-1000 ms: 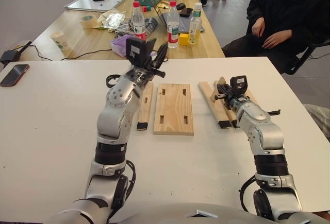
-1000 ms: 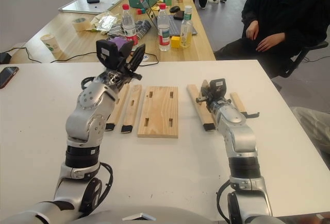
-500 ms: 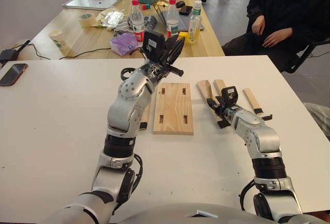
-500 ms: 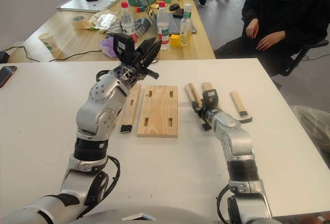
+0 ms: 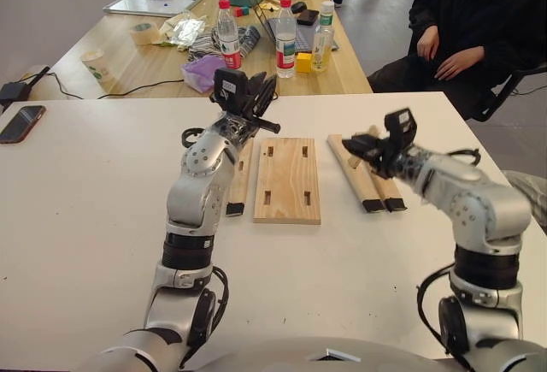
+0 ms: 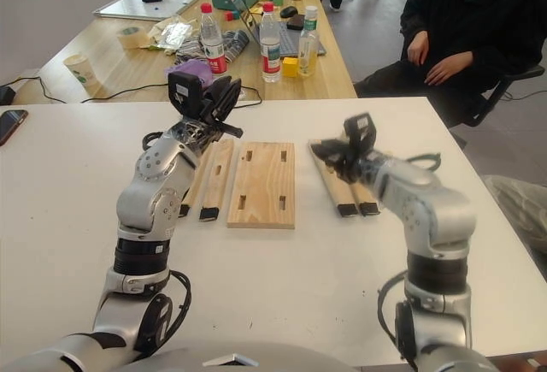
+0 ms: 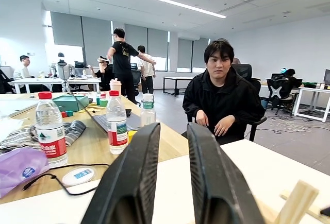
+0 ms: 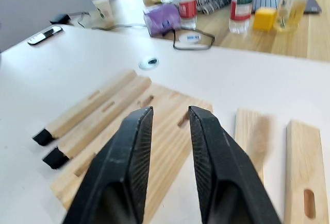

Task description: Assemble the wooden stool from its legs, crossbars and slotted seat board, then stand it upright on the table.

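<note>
While left hand (image 5: 265, 107) and right hand (image 5: 355, 145) hover, seat board (image 5: 288, 180) lies between.

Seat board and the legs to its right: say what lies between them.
Only a bare strip of table separates the seat board from those legs, seen in the left eye view.

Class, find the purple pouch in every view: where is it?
Left eye: purple pouch on the wooden desk, beside a red-capped bottle.
Right eye: pouch peeking over the left gripper.
Left wrist: pouch close, beside that bottle.
Right wrist: pouch far off, beside that bottle.
Landmark: that bottle.
</note>
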Controlling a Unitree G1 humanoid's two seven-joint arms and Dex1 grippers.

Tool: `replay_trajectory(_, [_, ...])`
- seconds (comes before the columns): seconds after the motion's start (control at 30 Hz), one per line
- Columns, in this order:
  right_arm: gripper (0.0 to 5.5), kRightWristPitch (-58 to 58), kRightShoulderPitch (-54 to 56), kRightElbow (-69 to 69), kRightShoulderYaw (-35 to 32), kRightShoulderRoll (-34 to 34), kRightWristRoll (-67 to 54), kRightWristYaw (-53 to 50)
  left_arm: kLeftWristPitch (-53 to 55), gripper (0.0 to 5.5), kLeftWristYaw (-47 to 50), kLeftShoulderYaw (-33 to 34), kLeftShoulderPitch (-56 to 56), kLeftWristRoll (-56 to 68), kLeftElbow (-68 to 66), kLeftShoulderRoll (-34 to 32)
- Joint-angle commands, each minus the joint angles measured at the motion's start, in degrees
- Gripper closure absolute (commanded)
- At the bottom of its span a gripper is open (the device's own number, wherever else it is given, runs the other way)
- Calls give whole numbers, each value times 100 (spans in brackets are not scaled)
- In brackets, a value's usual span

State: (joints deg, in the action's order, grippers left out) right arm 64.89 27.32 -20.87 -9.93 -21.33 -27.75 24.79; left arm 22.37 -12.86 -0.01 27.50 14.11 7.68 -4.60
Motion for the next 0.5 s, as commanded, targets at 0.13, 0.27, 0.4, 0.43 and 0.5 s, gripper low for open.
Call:
replay_trajectory(0.13, [542, -583, 1564, 1054, -486, 176, -230, -200, -131, 457, 83, 74, -79, -122, -190, -67])
replay_trajectory(0.27, [549, -1747, 1545, 2240, -287, 413, -15, -8, -191, 457, 149, 136, -136, -186, -259, -93])
replay_trajectory(0.4, [549, -2457, 1534, 2999, -124, 581, 109, 181, -197, 457, 206, 198, -187, -234, -236, -126])
replay_trajectory(0.43, [549, -2506, 1466, 2933, -140, 577, 97, 154, -206, 457, 164, 177, -147, -222, -295, -124])
replay_trajectory(0.5, [549, -2592, 1488, 2793, -175, 586, 26, 110, -213, 457, 111, 153, -96, -202, -367, -127])
